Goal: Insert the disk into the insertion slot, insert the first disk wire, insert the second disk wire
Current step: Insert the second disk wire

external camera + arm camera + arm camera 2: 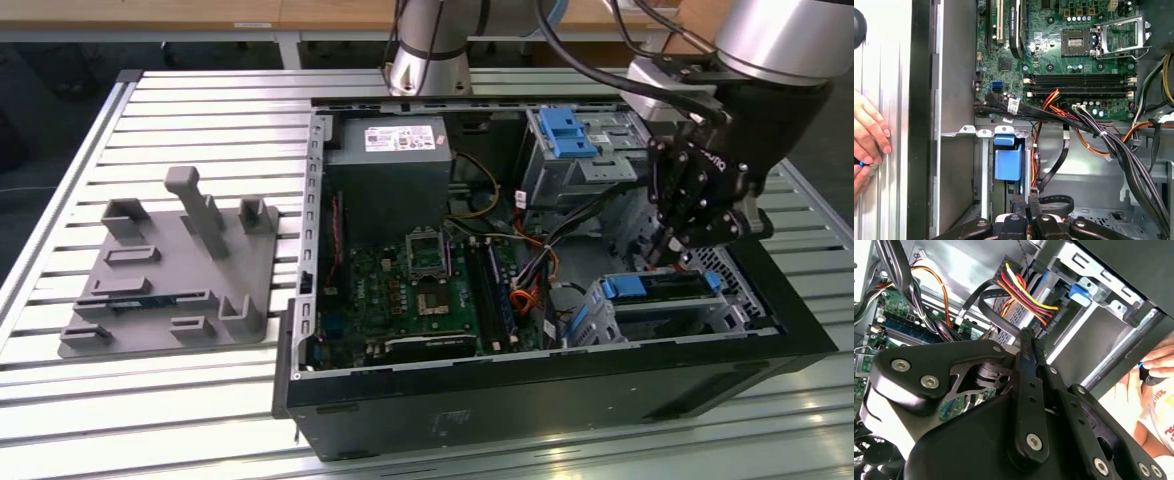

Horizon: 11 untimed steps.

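Note:
The disk (671, 288), silver with a blue carrier (1007, 161), lies inside the insertion slot (734, 312), the low perforated cage at the case's front corner on the exterior view's right. My gripper (665, 256) hangs just behind that cage, inside the case. In both wrist views its fingers (1019, 204) stand pressed close together, with the end of a black flat disk wire (1054, 167) pinched at their tips (1026, 337). A red, yellow and orange wire bundle (1026, 292) runs into the back of the cage right beside the fingertips.
The open computer case (534, 390) holds a green motherboard (414, 290), a grey power supply (387, 140) and a taller cage with a blue latch (571, 135). A grey fixture (174, 270) lies on the slatted table. A person's hand (869, 135) rests outside the case wall.

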Tool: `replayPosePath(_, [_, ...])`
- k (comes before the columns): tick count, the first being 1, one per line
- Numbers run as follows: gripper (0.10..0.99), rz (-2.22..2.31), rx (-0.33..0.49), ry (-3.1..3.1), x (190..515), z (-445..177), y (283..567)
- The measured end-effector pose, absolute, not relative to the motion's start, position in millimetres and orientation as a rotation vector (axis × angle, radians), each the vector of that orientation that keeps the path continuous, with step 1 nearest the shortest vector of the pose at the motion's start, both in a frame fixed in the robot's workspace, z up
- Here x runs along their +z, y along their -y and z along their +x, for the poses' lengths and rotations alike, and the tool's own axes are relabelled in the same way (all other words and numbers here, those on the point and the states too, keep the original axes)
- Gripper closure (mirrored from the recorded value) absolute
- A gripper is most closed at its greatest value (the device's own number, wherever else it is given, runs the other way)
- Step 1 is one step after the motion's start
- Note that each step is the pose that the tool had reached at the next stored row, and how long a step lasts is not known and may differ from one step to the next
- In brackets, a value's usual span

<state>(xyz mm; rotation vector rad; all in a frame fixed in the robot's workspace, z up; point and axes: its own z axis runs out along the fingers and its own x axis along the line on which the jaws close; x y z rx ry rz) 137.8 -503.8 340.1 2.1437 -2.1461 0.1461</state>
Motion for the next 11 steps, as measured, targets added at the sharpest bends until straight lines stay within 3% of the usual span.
replayPosePath(11, [0.937, 2.184, 0.066, 2.186, 341.8, 138.1, 518.0])
